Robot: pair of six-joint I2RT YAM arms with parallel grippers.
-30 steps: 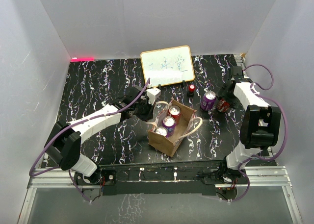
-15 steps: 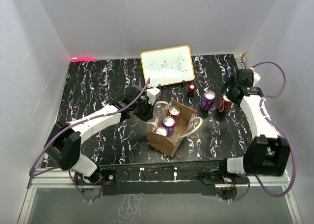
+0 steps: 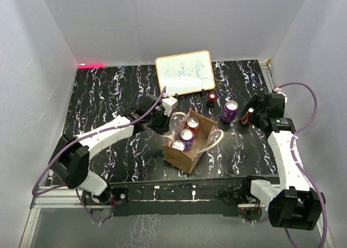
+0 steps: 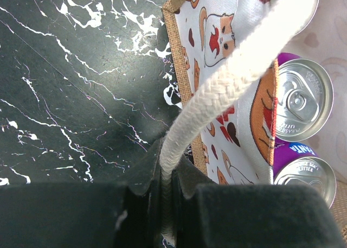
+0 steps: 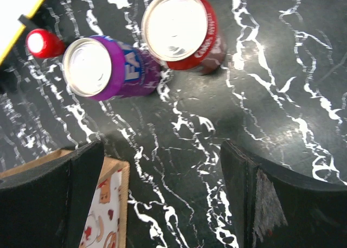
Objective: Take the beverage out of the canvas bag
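three cans (image 3: 187, 135) stand upright in the bag (image 3: 181, 160), mid bench (image 3: 103, 96). right fingers (image 5: 49, 199), spread wide and empty, hover just right of the bag, so the cans lie to their left. left fingers (image 4: 143, 175) pinch a handle (image 4: 217, 90).

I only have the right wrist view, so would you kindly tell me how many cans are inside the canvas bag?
Observer: Three cans stand in a row inside the canvas bag.
Operator: Thank you. What is the left hand doing?
Observer: The left hand is shut on one rope handle of the bag.
Operator: Which one?
Observer: The one on the bag's left side in the top view; the other handle hangs free on the right.
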